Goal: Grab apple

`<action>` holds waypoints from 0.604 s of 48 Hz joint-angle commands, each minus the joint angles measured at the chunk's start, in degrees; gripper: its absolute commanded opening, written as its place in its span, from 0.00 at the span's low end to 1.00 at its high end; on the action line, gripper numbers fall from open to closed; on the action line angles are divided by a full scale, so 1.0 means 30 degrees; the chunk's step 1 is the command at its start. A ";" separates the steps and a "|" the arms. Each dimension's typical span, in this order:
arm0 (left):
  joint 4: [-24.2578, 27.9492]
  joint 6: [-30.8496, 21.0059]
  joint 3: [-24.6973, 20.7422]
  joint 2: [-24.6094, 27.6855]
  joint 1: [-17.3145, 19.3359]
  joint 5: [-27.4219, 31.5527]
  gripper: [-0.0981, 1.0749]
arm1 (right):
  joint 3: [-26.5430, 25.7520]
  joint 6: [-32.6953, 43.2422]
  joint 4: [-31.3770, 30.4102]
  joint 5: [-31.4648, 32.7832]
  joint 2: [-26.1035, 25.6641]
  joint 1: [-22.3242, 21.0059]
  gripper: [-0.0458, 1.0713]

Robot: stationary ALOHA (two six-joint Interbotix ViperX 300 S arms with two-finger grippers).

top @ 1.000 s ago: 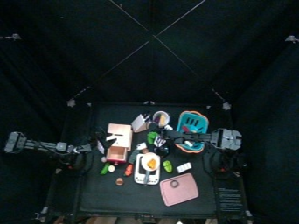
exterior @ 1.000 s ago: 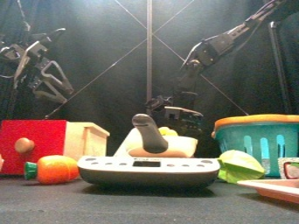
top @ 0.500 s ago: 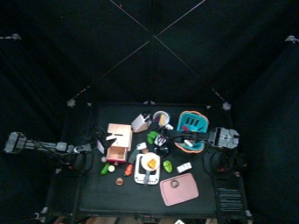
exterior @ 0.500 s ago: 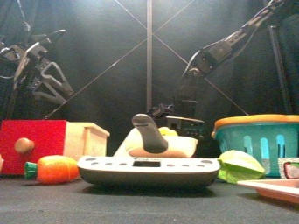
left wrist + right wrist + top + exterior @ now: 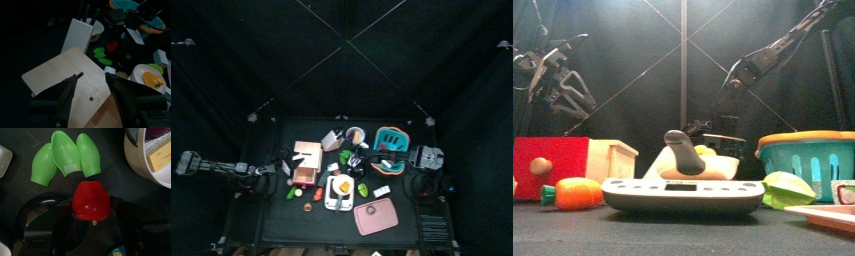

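a glossy red plastic apple (image 5: pixel 91 201) is seen lying on the black table (image 5: pixel 20 190), framed between the two black jaws of the right gripper (image 5: pixel 91 230). the apple is slightly longer than wide, narrower at one end and broader at the other, where a small pale stem stub is seen. its long axis is set along the gripper's reach, with the stem end turned toward the wrist and the narrower end turned toward a bunch of three bright green plastic leaves (image 5: pixel 62 159) lying just beyond it. its skin is smooth, evenly red, with a soft highlight.

the right gripper's jaws are spread wide, one on each side of the apple; contact with the fruit cannot be made out. the edge of a pale round bowl (image 5: pixel 151 159) is seen near the apple.

from above, the right gripper (image 5: pixel 366 161) is placed near the table's middle, beside a teal plastic basket (image 5: pixel 393 139).

the left gripper (image 5: pixel 93 84) is held over a pale wooden board (image 5: pixel 67 82), with its jaws apart and nothing between them.
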 commanded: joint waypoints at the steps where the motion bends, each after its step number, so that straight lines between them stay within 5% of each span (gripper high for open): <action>1: 0.0059 -0.0029 -0.0234 0.0029 0.0029 -0.0029 0.82 | -0.0176 0.0029 0.0264 0.0000 -0.0469 -0.0117 0.70; 29: 0.0059 -0.0029 -0.0205 0.0029 0.0029 -0.0029 0.82 | -0.1846 -0.0117 0.1201 0.1084 -0.1230 0.0645 0.68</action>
